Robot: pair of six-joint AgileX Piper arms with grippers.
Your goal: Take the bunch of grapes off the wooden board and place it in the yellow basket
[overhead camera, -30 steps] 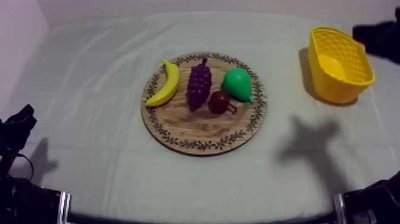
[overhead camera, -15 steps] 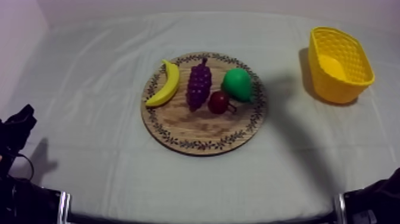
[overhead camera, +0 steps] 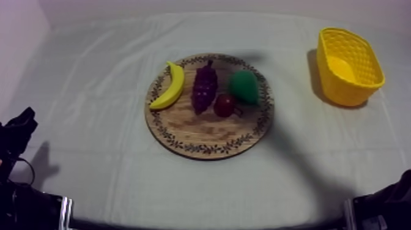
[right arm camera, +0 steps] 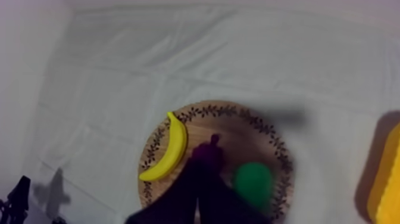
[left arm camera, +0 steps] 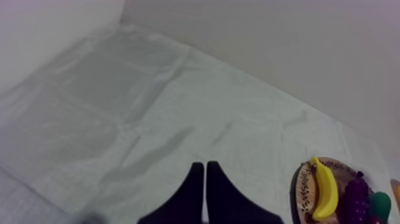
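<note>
The purple bunch of grapes (overhead camera: pixel 203 89) lies in the middle of the round wooden board (overhead camera: pixel 208 133), between a banana (overhead camera: pixel 171 85) and a green pear (overhead camera: pixel 244 87). The yellow basket (overhead camera: pixel 367 56) stands at the far right of the table. In the right wrist view my right gripper (right arm camera: pixel 201 171) hangs high over the board (right arm camera: pixel 238 111), fingers together as a narrow wedge whose tip overlaps the grapes (right arm camera: pixel 209 151). My left gripper (overhead camera: pixel 21 122) rests low at the left edge, well away from the board. Its fingers (left arm camera: pixel 204 171) lie shut on nothing.
A small red fruit (overhead camera: pixel 224 105) sits in front of the pear, touching the grapes' lower end. A dark shadow lies across the pear side of the board. Part of the right arm (overhead camera: pixel 385 208) shows at the near right edge. Bare cloth surrounds the board.
The right arm's black shape has left the far right corner by the basket. Its shadow has slid from the cloth right of the board onto the pear. The left arm has stayed still.
</note>
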